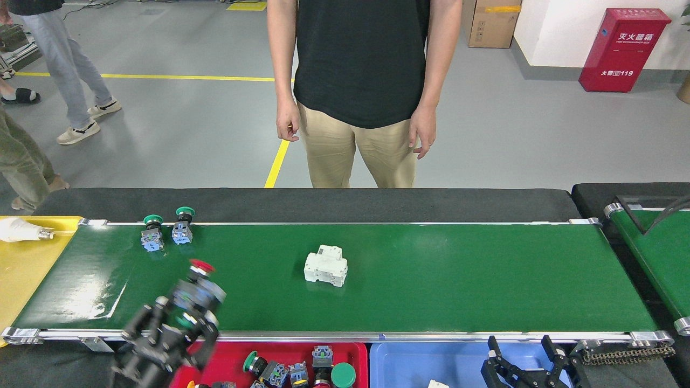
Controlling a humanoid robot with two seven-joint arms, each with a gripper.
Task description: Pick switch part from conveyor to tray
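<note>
My left gripper [188, 318] is shut on a red-capped switch part [198, 285] and holds it above the near rail of the conveyor [431, 269], close to the red tray [226, 355]. Two green-capped switch parts [152, 233] [183, 225] stand on the belt at the far left. A white breaker [325, 266] lies mid-belt. The tray holds several switch parts [302, 369]. My right gripper [525, 353] stands open over the blue tray [420, 364], holding nothing.
A yellow tray [27, 264] with a light bulb [21, 230] sits at the left end. A small angled green belt [655, 253] is at the right. One person stands behind the conveyor [356, 97]; others walk at the far left.
</note>
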